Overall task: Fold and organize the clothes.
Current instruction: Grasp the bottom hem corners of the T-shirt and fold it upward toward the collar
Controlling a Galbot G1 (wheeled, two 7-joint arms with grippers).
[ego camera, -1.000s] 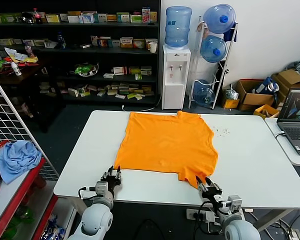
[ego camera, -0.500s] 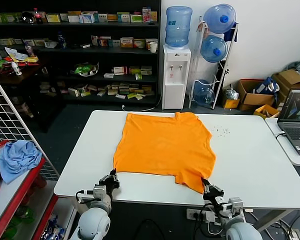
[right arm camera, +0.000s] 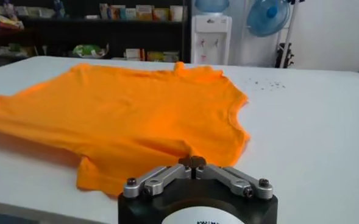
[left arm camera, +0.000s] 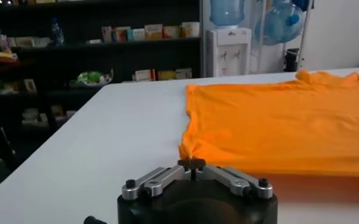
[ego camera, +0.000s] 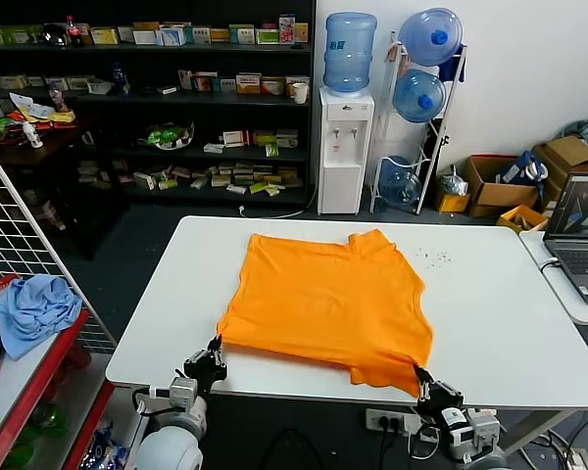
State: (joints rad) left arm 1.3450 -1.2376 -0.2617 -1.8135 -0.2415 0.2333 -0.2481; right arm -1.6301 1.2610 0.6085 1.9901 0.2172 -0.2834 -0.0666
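**Shirt gripped at both near corners, no fold made yet**

The orange T-shirt point(ego camera: 328, 305) lies spread flat on the white table point(ego camera: 490, 323), toward the table's near edge, its collar pointing right, toward the laptop. No fold shows in it; the whole job looks to be ahead.

At the shirt's near left corner the left gripper point(ego camera: 208, 366) has its fingers pressed together on the fabric. At the near right corner the right gripper point(ego camera: 434, 390) is pinched shut the same way, apparently on the near sleeve. I'd judge the first fold is being set up.

The light blue cloth point(ego camera: 34, 305) sits well off to the shirt's left, off the table.
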